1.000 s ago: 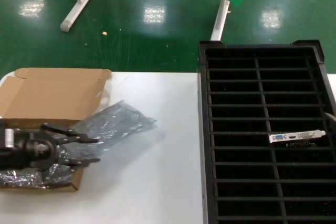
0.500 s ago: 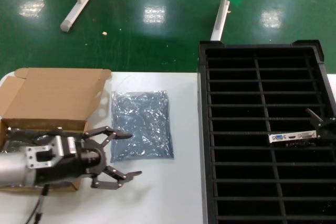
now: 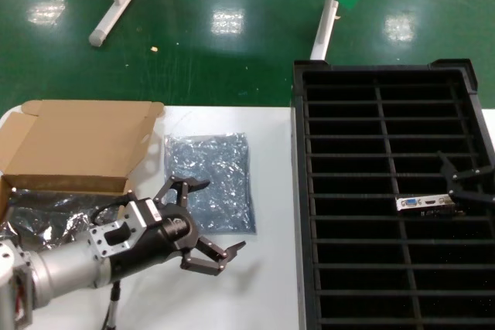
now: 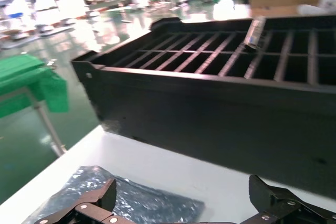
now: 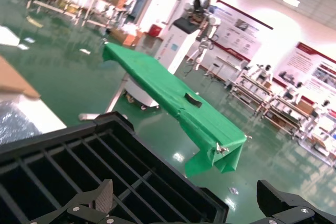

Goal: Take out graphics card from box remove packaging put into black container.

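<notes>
My right gripper (image 3: pixel 462 183), fingers spread, hovers just over the graphics card (image 3: pixel 426 203), which lies crosswise in the black container (image 3: pixel 302 191), while my spread-open, empty left gripper (image 3: pixel 203 222) is well apart.

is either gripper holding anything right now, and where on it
Nothing is held. The left gripper is open above the table beside the packaging. The right gripper is open over the graphics card in the black container.
</notes>
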`<state>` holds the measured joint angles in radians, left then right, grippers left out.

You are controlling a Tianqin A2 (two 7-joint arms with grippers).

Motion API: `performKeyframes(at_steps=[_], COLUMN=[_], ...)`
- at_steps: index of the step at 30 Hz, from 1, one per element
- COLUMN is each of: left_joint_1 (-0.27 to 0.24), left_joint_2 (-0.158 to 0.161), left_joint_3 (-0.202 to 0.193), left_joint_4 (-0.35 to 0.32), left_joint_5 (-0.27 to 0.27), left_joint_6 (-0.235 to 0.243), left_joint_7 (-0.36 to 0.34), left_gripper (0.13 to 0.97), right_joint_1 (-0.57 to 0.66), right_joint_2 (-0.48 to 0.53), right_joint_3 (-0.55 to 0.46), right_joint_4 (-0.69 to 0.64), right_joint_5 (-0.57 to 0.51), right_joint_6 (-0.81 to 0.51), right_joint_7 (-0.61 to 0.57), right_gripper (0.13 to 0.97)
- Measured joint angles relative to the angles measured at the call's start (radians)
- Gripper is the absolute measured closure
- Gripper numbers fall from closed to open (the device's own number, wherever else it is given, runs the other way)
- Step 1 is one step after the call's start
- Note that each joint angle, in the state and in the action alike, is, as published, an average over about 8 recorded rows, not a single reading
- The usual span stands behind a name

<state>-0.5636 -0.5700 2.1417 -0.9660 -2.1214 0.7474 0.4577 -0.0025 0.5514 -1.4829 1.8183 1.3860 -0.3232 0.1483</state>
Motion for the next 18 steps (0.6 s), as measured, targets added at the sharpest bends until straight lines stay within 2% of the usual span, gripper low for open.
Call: performKeyframes(at_steps=[7, 11, 18], left_joint_1=[0.111, 0.175, 0.285], left_joint_2=[0.054, 0.084, 0.137], left_joint_3=[-0.107, -0.168, -0.274], left_joint_4=[-0.126, -0.196, -0.32], left_joint_5=[0.064, 0.1, 0.162], left_joint_6=[-0.148, -0.231, -0.377], left_joint_7=[-0.09, -0.141, -0.231], left_gripper=[0.193, 0.193, 0.142], right_joint_1=[0.0, 0.001, 0.001], right_joint_2=[-0.05, -0.078, -0.127], right_joint_3=[-0.023, -0.036, -0.059], right_joint_4=[-0.043, -0.067, -0.11], right_joint_5=[0.082, 0.128, 0.209], right_joint_6=[0.064, 0.1, 0.163], right_joint_7=[-0.029, -0.046, -0.075], right_gripper=[0.129, 0.129, 0.129])
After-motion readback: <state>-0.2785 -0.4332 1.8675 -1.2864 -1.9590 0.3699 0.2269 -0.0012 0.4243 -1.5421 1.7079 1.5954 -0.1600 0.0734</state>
